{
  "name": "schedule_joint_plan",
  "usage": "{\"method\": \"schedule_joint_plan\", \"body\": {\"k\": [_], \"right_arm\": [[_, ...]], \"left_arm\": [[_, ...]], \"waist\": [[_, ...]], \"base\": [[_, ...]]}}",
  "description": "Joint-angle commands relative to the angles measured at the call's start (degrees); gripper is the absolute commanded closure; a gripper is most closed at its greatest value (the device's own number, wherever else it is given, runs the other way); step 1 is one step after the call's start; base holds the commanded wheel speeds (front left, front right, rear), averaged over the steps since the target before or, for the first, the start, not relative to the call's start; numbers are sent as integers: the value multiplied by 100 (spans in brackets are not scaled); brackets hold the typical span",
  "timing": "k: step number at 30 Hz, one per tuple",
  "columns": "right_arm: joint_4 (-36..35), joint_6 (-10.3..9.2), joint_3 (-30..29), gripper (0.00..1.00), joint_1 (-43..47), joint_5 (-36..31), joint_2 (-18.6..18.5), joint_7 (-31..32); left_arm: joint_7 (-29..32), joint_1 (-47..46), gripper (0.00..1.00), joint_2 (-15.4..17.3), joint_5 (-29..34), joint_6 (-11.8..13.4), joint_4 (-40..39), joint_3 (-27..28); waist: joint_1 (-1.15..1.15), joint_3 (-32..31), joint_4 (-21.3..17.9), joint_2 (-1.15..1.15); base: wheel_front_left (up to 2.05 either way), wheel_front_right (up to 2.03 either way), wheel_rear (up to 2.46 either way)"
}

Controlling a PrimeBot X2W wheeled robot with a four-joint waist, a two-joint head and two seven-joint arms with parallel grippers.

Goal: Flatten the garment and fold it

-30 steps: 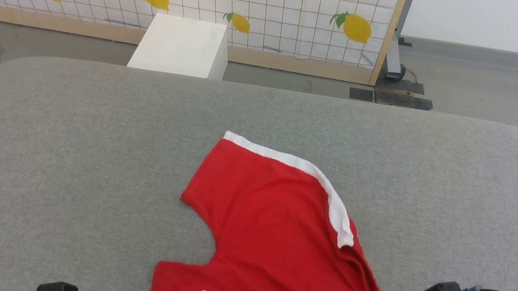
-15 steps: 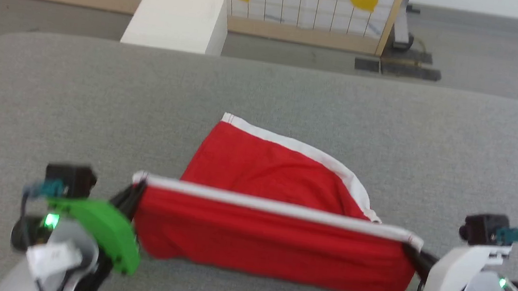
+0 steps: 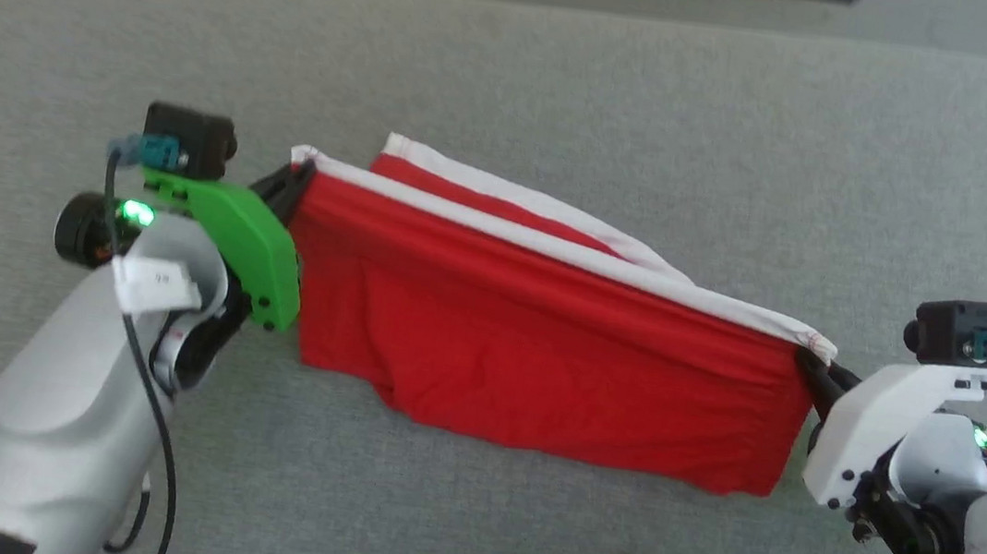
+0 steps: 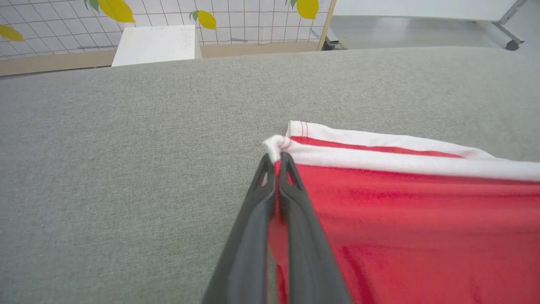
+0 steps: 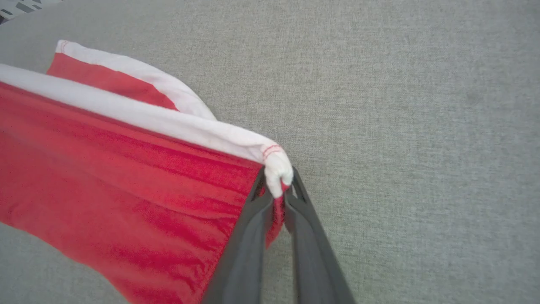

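Head view: at centre, red shorts (image 3: 540, 357) stretched over grey table (image 3: 572, 72). Clamped on its white-trimmed corners: left end effector (image 3: 300, 178) at 9 o'clock, right end effector (image 3: 811, 360) at 3 o'clock.

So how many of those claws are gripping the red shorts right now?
2. The left gripper pinches the white-trimmed left corner of the garment; the right gripper pinches its right corner. The robot has just these two arms.
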Motion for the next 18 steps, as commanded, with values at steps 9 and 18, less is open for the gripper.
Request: {"method": "schedule_joint_plan", "body": {"k": [9,18], "right_arm": [[269,-14,151,100,-205,179,-69,-130],[361,-14,405,100,-252,345,-68,-213]], "left_arm": [[-276,-1022,100,-43,304,-255,1112,-154],[-397,-1437,100,-135,348,-419,1784,-355]], "waist": [[0,693,-424,48],[0,876,-607,48]], "base": [[0,0,0],[0,0,0]]}}
